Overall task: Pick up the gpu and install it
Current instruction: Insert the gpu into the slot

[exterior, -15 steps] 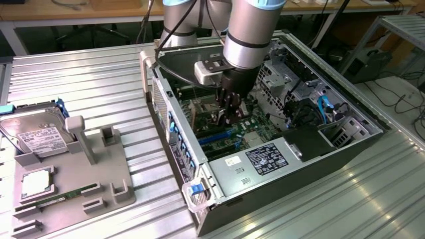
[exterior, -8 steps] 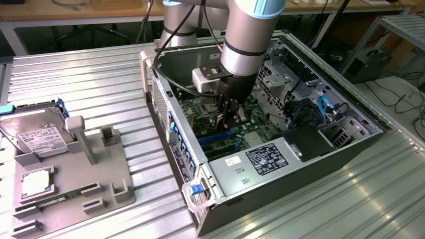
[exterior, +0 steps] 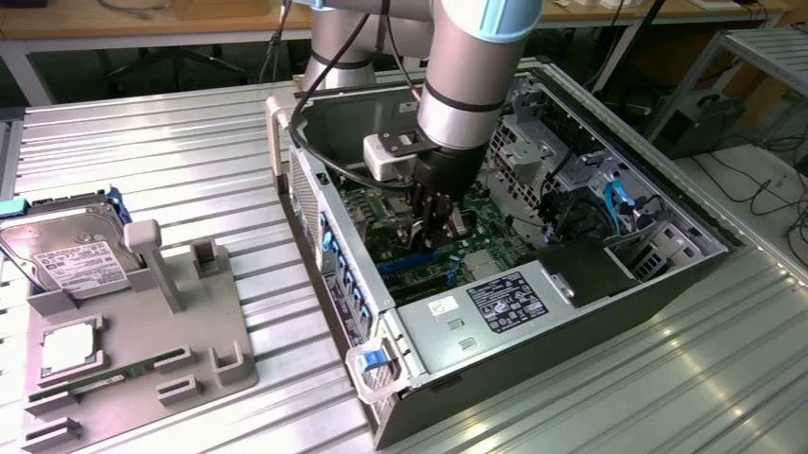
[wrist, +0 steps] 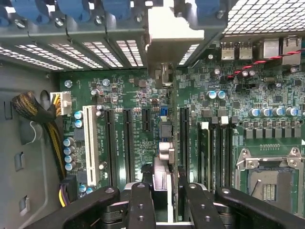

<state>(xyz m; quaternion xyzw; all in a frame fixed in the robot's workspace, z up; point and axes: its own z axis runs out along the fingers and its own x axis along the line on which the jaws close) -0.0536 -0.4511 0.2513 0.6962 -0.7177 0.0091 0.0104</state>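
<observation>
Deep inside the open computer case (exterior: 707,255), my gripper (exterior: 430,227) hangs low over the green motherboard (exterior: 486,251). In the wrist view the gripper (wrist: 167,191) is shut on the gpu (wrist: 162,174), a thin card seen edge-on between the two black fingers (wrist: 140,205). The card runs along the dark expansion slots (wrist: 127,143), and its silver end bracket (wrist: 174,28) sits at the case's rear slot openings. Whether its lower edge touches a slot is hidden.
A grey fixture (exterior: 189,322) on the exterior view's left carries the silver hard drive (exterior: 70,255), a square chip (exterior: 70,345) and a green memory stick (exterior: 114,374). Around the card are a white slot (wrist: 89,143), a cable bundle (wrist: 38,114), memory slots (wrist: 214,152) and the processor socket (wrist: 269,181).
</observation>
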